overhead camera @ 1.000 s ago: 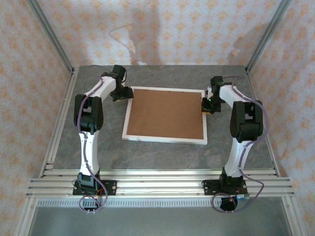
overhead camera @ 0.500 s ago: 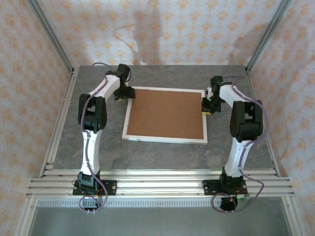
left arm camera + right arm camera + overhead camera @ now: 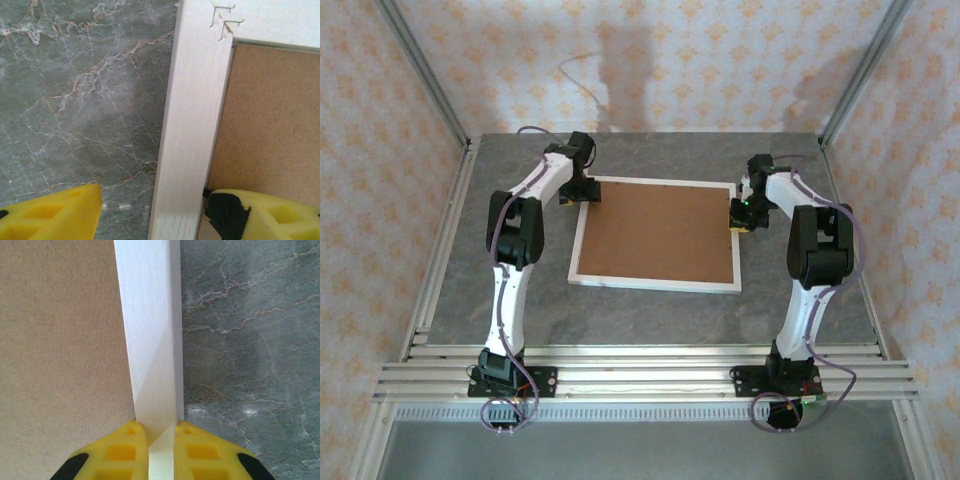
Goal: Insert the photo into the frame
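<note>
Frame [image 3: 655,283] lies back-up at the centre of the bench [image 3: 650,312]; probably stiff, light and smooth, best gripped by its rails. Right gripper [image 3: 160,437] clamps the 3 o'clock rail; left gripper [image 3: 155,212] stands apart astride the 10 o'clock corner.

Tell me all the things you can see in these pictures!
frame: one, white, lying flat in the middle of the table
backing board: one, brown, inside the frame
table: one, grey marble look, under everything
walls: three, cream with an orange pattern, around the table
rails: several, silver metal, along the near edge
left arm: one, white and black, left of the frame
right arm: one, white and black, right of the frame
left claw: one, yellow fingers, open, astride the frame's left side near its far corner
right claw: one, yellow fingers, shut on the frame's right side
</note>
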You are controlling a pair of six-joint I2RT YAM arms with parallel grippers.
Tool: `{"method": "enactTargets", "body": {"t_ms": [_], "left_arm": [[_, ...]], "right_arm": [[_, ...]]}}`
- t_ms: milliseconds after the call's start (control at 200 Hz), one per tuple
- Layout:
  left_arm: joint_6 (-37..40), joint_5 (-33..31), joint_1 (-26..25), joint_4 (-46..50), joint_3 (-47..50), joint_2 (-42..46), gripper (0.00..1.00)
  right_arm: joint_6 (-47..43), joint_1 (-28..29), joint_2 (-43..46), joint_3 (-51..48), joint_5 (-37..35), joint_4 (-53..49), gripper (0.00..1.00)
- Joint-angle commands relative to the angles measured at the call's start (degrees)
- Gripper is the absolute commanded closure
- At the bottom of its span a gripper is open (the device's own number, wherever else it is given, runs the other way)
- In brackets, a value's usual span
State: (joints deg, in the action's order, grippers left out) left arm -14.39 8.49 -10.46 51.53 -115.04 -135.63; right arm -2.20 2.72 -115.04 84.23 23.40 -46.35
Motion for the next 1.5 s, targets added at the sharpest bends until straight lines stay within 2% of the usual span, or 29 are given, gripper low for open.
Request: {"method": "enactTargets", "body": {"t_ms": [0,275,455,751,1036,1221,1491], "left_arm": [[-1.9,10.7,-5.3,-0.4,5.8,-5.7,0.32],[-1.6,3.3,-4.1,2.3,2.1,2.2,0.29],[-2.4,0.6,-2.4,-0.8,8.5,13.2,0.24],[-7.5,2.6,0.6,-9.4,33.3,33.9,0.22],[-10.6,4.8,1.3,-11.2,56.0,48.4,0.24],[-10.0,3.7,1.3,-12.0,60.2,50.3,0.24],[-8.7,2.7,1.4,-13.8,57.0,43.8,0.24]], "right_arm": [[0.6,1.9,-4.6,-0.7,3.1,1.5,0.87],[1.1,1.9,-4.3,-1.0,2.2,1.6,0.87],[0.9,1.9,-4.1,-1.2,1.4,1.5,0.87],[2.1,1.9,-2.9,-2.0,0.7,2.6,0.87],[3.0,1.9,-1.8,-3.0,0.5,3.3,0.86],[3.3,1.9,-1.7,-3.3,0.9,3.5,0.86],[2.8,1.9,-1.1,-3.4,1.0,3.4,0.86]]}}
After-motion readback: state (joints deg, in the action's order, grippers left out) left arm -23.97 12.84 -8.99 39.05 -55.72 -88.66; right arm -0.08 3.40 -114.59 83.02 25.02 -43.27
